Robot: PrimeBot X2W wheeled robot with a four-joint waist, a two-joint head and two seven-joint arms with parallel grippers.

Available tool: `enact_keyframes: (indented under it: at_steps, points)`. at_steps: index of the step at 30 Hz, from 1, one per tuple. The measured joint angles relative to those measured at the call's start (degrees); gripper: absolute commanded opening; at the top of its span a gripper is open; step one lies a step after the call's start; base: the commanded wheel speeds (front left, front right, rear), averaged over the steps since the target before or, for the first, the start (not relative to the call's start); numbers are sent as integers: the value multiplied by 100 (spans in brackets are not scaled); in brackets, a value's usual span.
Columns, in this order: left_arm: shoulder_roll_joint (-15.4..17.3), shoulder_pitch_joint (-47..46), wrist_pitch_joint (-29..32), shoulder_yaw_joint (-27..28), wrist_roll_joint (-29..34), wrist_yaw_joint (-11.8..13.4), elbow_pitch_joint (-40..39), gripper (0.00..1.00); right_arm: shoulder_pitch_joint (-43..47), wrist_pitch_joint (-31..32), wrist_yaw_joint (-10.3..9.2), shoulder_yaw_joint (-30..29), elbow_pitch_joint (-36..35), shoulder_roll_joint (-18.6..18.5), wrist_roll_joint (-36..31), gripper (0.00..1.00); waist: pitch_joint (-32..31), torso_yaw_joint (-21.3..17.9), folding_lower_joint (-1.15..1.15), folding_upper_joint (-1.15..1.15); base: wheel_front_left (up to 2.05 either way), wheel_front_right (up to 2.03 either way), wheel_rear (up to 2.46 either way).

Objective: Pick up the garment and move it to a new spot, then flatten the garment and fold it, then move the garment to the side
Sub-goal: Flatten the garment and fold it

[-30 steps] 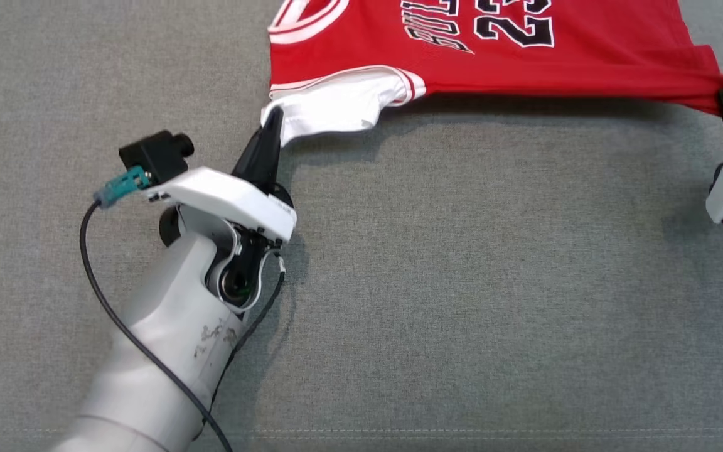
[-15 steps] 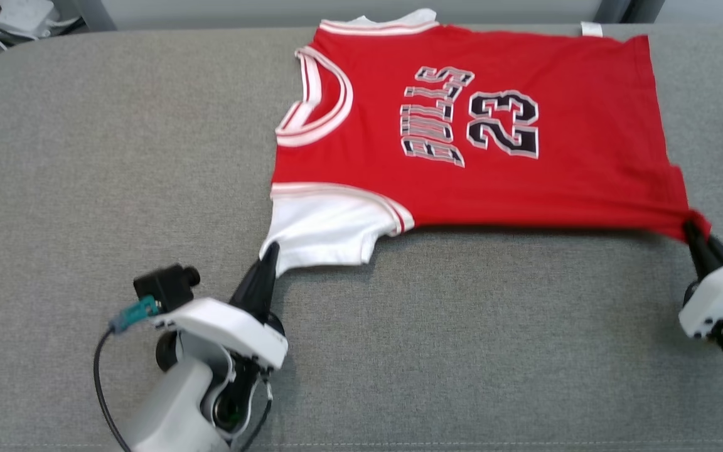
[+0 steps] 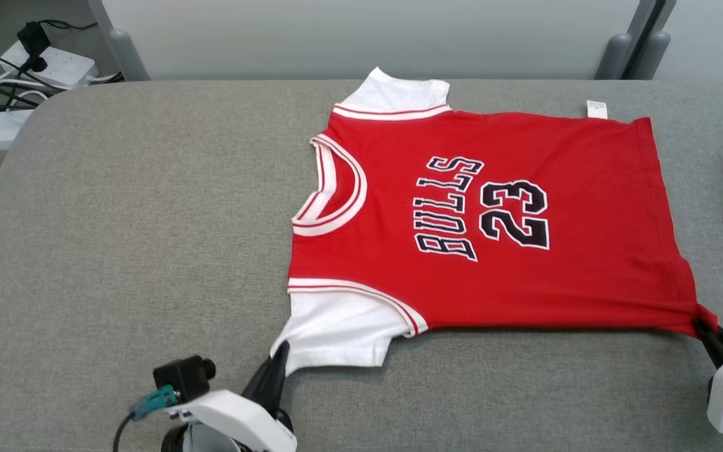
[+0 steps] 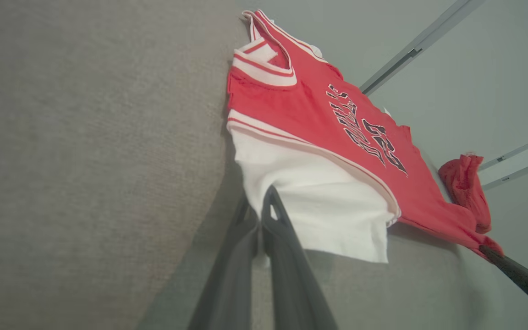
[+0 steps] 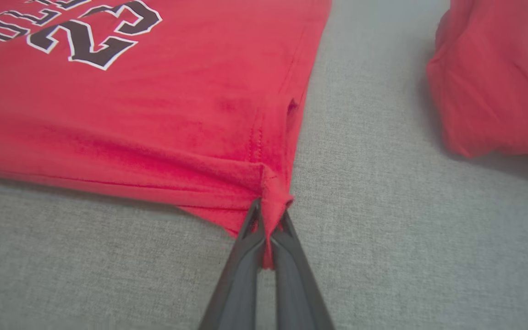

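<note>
Left gripper (image 3: 278, 355) is observed at the near edge of the grey padded surface (image 3: 148, 220), fingers pressed together on the near corner of the white sleeve (image 3: 342, 326) of the red jersey (image 3: 493, 220). Right gripper (image 3: 705, 329) is noted at the near right, pinching the jersey's near hem corner, where the cloth is bunched to a point. The jersey is laid face up and mostly flat across the middle of the surface, collar to the left and hem to the right, its near edge stretched between the two grips. A second red cloth (image 5: 497, 82) is recorded right of the hem, apart from the jersey. A power strip (image 3: 48, 63) is seen at the far left.
</note>
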Motion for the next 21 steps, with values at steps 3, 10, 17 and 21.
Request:
enact_keyframes:
  at_steps: [3, 10, 17, 21]
  points:
    - [101, 285, 207, -109, 0, 182, -318, 0, 57, -91, 0, 3, 125, 5, -138, 0, -63, 30, 0, 0, 0, 0, 0]
    - [252, 803, 519, -140, -144, 388, -794, 0, 527, -98, 0, -188, 140, 104, 190, 0, -59, 62, 0, 0, 0, 0, 0]
    - [272, 822, 584, -175, -162, 416, -733, 0, 611, -141, 0, -283, 149, 191, 246, 0, -7, 64, 0, 0, 0, 0, 0]
    - [244, 812, 845, -220, -241, 411, -573, 13, 612, -141, 0, -487, 258, 231, 226, 100, -3, 62, 0, 0, 0, 0, 0]
